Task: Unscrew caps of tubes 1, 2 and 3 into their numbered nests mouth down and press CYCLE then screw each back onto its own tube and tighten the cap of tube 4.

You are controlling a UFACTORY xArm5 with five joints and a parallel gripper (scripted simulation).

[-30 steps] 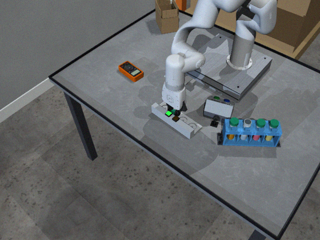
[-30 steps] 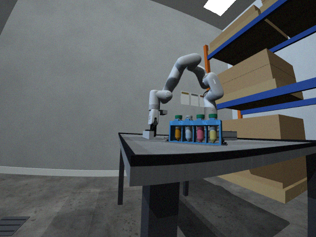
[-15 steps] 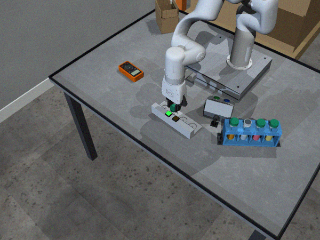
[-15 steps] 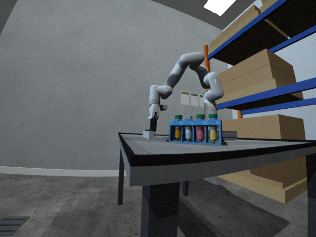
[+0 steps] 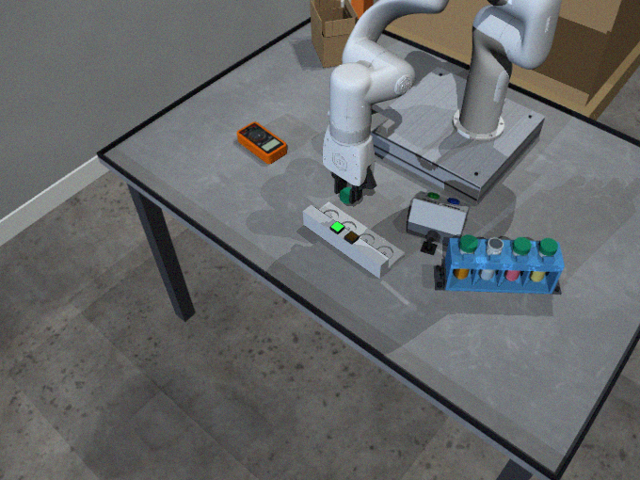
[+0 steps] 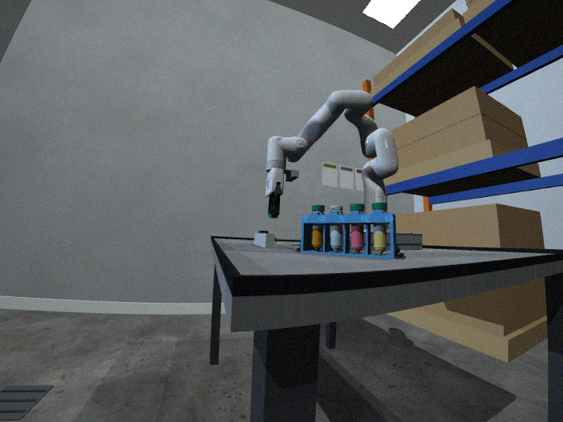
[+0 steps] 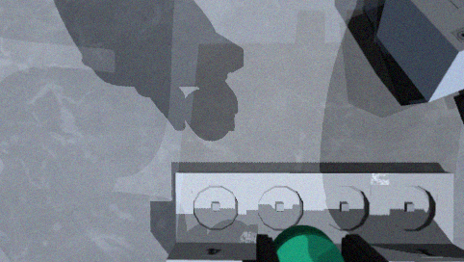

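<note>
Fingers of the gripper (image 5: 347, 195) are closed partway onto a green cap (image 5: 346, 196), pinching it from two sides; the jaws stand about a cap's width apart and point straight down. In the wrist view the cap (image 7: 304, 245) shows as a green dome between the two dark fingertips, at the bottom edge of the picture. The exterior view shows the gripper (image 6: 272, 211) hanging well above the table (image 6: 328, 279), so the cap is in the air and touches nothing but the fingers.

Below and just in front of it lies the white cap tray (image 5: 320, 225). All four round nests (image 7: 216, 207) in the wrist view hold no cap. On the tray's top face the green lamp (image 5: 336, 227) glows, and the amber lamp (image 5: 351, 237) beside it is dark.

The blue decapping station (image 5: 502, 282) stands well apart from the tray, nearer the table's front edge. Three of its tubes carry green caps; the second one from the left in the top view, an uncapped tube (image 5: 494, 245), shows a bare grey mouth. The key housing (image 5: 436, 216) sits between the station and the arm's base plate (image 5: 525, 120). An orange multimeter (image 5: 261, 141) lies off to the side.
</note>
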